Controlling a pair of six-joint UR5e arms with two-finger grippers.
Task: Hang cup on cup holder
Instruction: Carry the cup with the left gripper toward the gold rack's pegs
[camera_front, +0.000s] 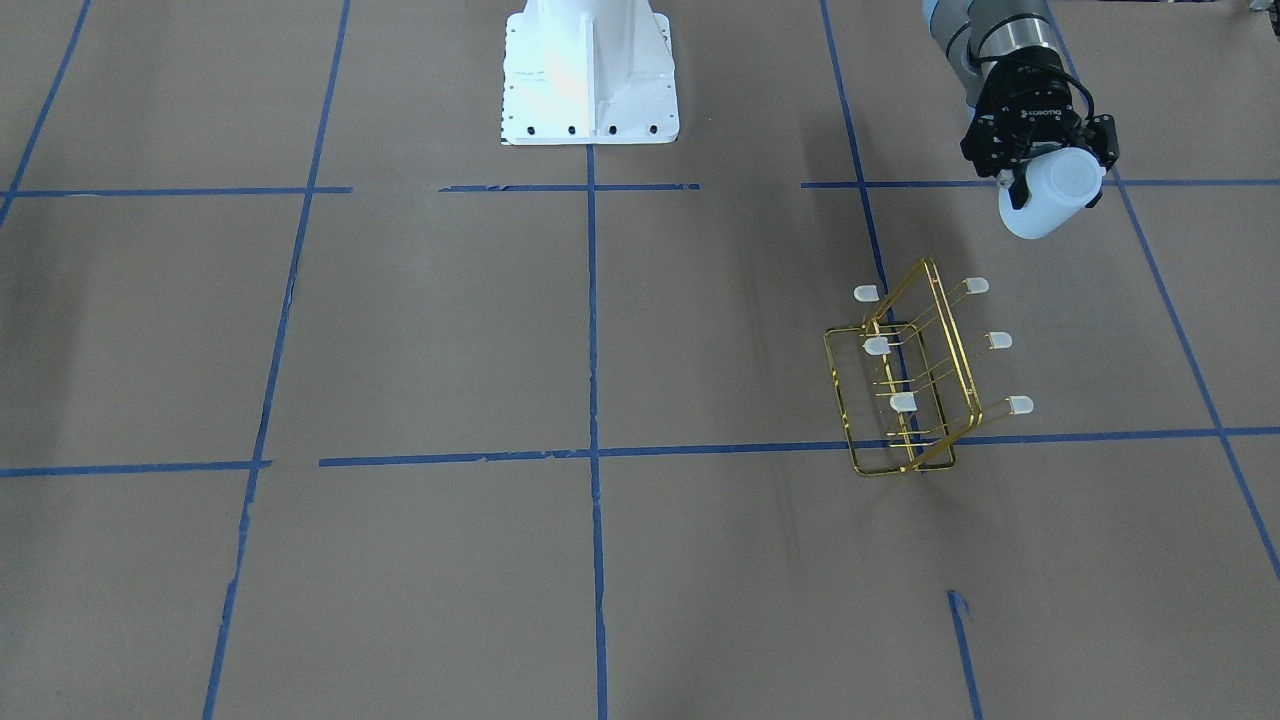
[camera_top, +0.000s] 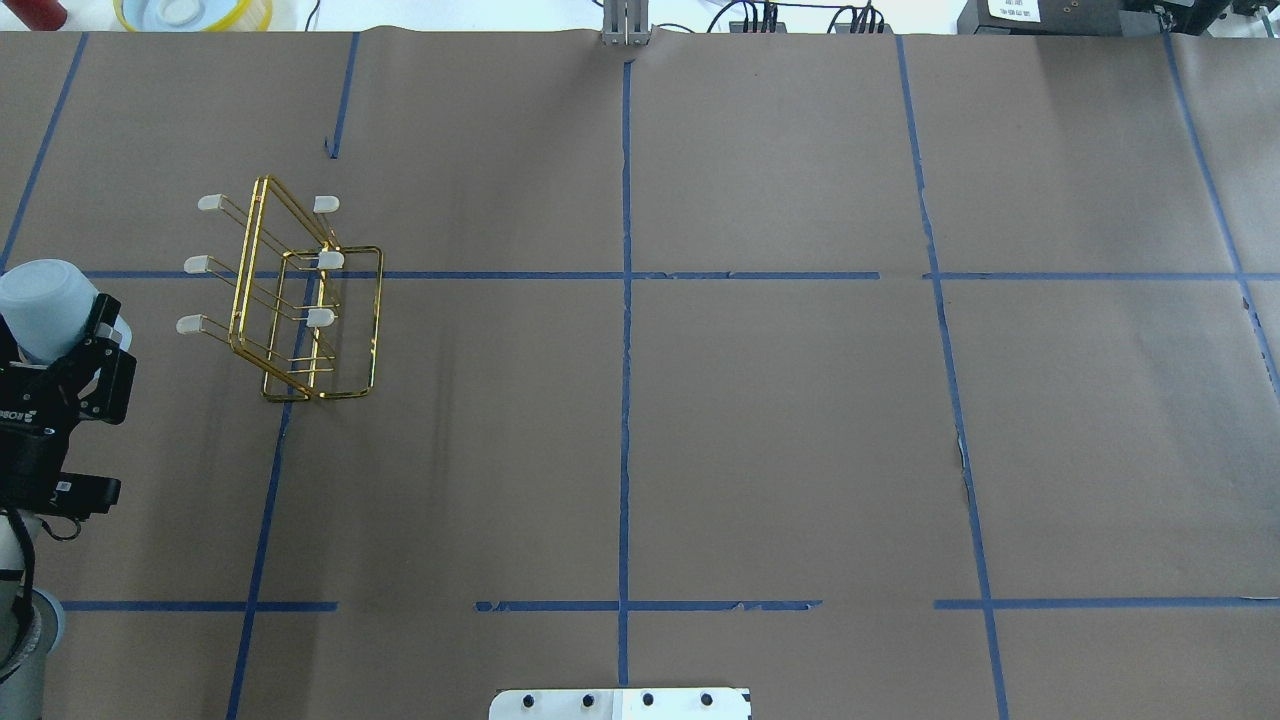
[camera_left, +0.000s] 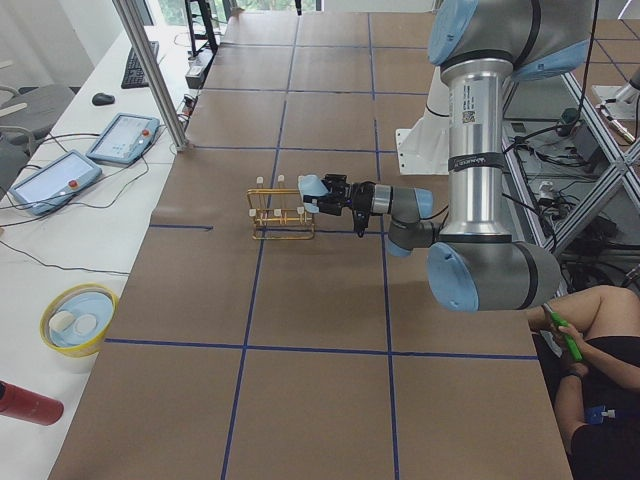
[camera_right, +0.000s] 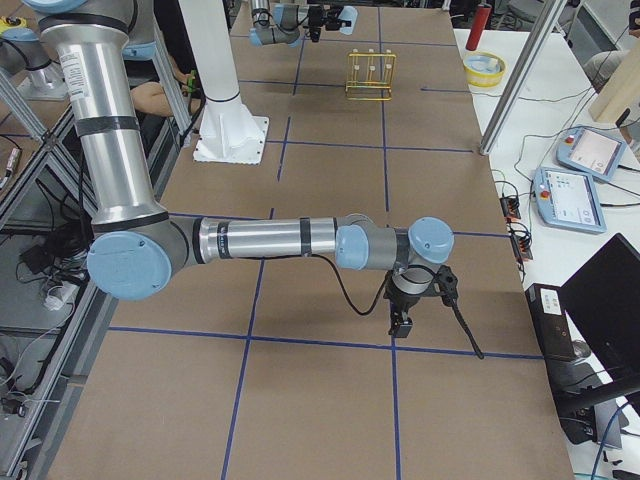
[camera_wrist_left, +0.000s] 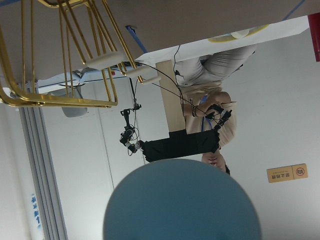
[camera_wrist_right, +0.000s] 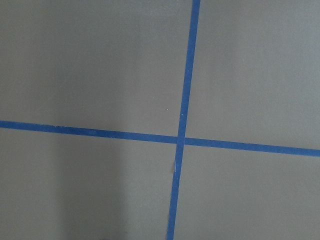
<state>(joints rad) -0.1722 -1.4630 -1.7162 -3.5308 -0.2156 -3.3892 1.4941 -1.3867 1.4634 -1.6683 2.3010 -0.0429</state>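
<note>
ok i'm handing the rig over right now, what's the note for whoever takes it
Left claw: shut on the cup, tilted in the air, apart from the cup holder.
Right claw: low over the table, far from both; open or shut cannot be told.
Cup holder: upright on the table, all six pegs bare.
Done: cup picked up. Left: set it over a peg, release.

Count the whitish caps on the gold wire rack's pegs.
6: three whitish caps on the gold wire rack's robot-left side, three opposite. None looks hidden.
</note>
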